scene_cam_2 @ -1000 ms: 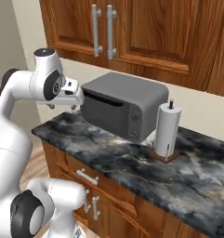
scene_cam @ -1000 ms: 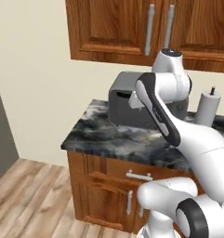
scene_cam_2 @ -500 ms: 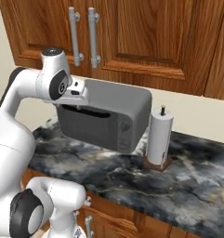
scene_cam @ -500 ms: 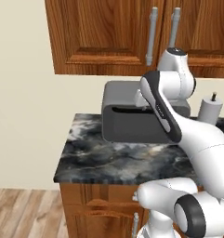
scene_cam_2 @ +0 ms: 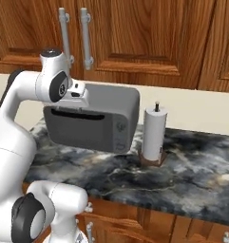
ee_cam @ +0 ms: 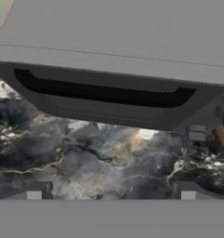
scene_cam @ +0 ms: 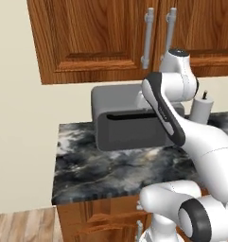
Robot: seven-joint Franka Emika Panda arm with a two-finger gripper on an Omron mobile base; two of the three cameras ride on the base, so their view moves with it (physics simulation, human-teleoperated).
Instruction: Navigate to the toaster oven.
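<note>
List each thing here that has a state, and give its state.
Toaster oven: door closed, upright on the counter.
Cabinet doors: closed.
Paper towel holder: upright, beside the oven.
Claw: open, holding nothing.

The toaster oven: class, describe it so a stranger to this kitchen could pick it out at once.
Under the wooden wall cabinets, look along the dark marbled counter. The toaster oven stands there against the wall: a silver-grey box, wider than tall, with a darker door and a black handle slit. The white paper towel roll beside it is tall and slim.
</note>
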